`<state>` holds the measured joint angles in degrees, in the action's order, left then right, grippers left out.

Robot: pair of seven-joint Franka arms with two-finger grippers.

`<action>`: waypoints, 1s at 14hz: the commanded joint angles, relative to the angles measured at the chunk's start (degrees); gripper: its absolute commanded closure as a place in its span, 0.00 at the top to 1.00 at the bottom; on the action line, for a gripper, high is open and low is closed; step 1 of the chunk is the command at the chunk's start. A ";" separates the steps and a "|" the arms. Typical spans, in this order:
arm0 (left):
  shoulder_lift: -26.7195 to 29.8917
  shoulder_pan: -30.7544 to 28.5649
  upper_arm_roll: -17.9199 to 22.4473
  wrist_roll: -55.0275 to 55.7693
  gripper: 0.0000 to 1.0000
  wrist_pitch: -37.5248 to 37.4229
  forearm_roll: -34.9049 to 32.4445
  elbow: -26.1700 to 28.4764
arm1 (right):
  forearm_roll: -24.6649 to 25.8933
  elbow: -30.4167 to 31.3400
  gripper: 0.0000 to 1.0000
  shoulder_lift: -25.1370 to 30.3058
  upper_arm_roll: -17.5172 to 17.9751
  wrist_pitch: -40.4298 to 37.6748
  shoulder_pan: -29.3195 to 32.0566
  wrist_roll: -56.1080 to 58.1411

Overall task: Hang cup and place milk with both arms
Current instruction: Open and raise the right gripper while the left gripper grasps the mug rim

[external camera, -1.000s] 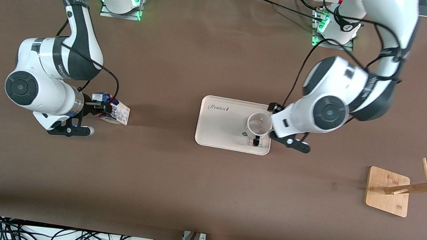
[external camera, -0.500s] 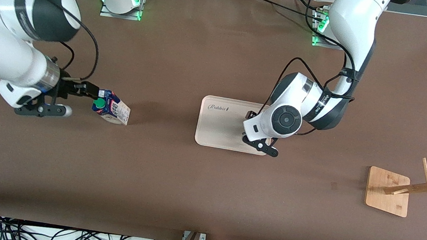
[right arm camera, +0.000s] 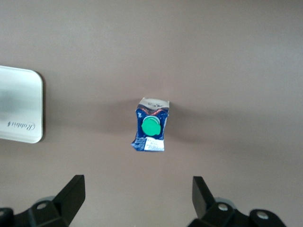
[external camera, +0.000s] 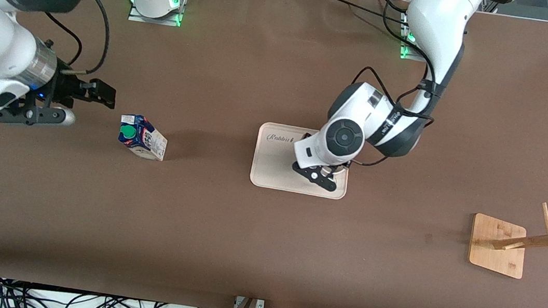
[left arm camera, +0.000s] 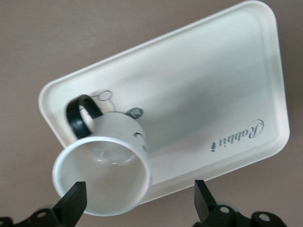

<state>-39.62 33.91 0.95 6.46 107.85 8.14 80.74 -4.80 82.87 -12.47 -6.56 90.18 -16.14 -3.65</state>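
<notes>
The right gripper has been raised off the milk, fingers spread. The left gripper has been shifted over the cup.

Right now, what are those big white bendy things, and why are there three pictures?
They are two robot arms, each ending in a black two-finger hand called a gripper. The big picture comes from a camera high above the brown table. The two small pictures come from cameras on the arms' wrists, looking down between the fingers.

The left gripper is open over a white tray, right above a small white cup with a black handle that sits on the tray. In the high view the arm hides the cup.

The right gripper is open too, up in the air near a little blue milk carton with a green cap, standing on the table toward the right arm's end.

A wooden rack with pegs stands toward the left arm's end. Neither gripper holds anything.
</notes>
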 commanded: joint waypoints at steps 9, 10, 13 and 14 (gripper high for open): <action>-2.13 1.42 0.90 0.05 1.00 0.25 0.91 1.78 | 3.92 0.46 1.00 3.33 -1.44 -1.05 0.14 0.05; -2.13 1.42 0.90 0.05 1.00 0.25 0.91 1.87 | 4.36 0.46 1.00 3.33 -1.44 -1.05 -0.03 0.22; -2.74 1.24 0.90 -0.04 1.00 0.26 0.91 2.31 | 5.33 0.37 1.00 2.71 -1.44 -0.97 -0.12 0.05; -2.74 1.15 1.07 -0.04 1.00 0.34 0.91 2.49 | 5.77 0.28 1.00 2.62 -1.35 -0.27 -0.47 0.14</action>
<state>-42.43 34.99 1.47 6.49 107.87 8.14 82.52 -0.37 83.17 -9.89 -8.05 89.02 -16.16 -3.64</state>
